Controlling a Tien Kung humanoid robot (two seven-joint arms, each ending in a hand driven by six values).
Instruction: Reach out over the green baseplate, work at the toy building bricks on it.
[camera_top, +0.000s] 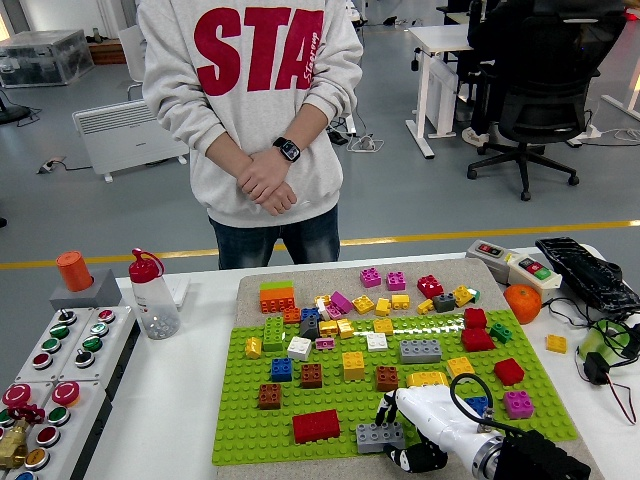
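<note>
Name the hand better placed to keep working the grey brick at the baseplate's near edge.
Right. The right hand is already over the green baseplate, its fingers closed around the grey brick. No left hand shows in the head view.

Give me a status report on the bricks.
Right hand low at baseplate near edge, fingers on grey brick. Left hand not in view. Red brick close on its left; person's hands clasped, off the table.

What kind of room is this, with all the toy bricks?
Probably a robotics lab in an office-style space. A robot hand works over a green baseplate of toy bricks, panels of push buttons sit beside it, and desks with an office chair stand behind.
</note>
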